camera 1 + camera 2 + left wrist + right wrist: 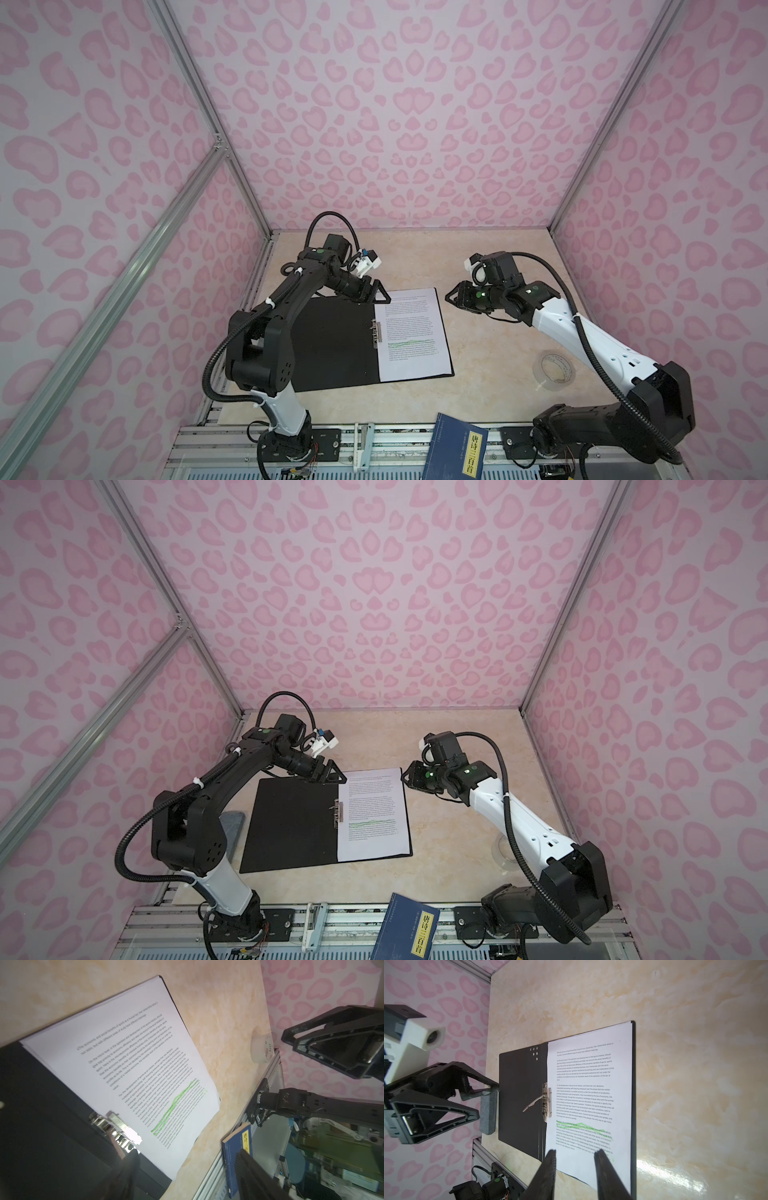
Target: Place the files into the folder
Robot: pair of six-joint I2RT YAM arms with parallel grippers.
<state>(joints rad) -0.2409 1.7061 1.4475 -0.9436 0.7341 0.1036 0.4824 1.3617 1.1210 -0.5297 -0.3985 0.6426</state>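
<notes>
Three white printed sheets with green-highlighted lines (411, 332) lie stacked on the right inner half of the open black-lined folder (332, 345), mid-table, their left edge at the spine's metal clip (377, 334). The clip's lever looks raised; whether it pins the paper is unclear. The left gripper (374, 296) sits at the folder's far edge near the spine, jaws spread wide, empty. The right gripper (451, 297) hovers just right of the sheets' far corner, jaws partly apart, holding nothing. Loading seems done. Next is likely pressing the lever down or swinging the left cover over, which needs a hold under its thin edge. A clear tape roll (555, 370) lies right on the beige marbled table (490, 332), and a blue book with a yellow label (457, 453) lies at the near edge.
</notes>
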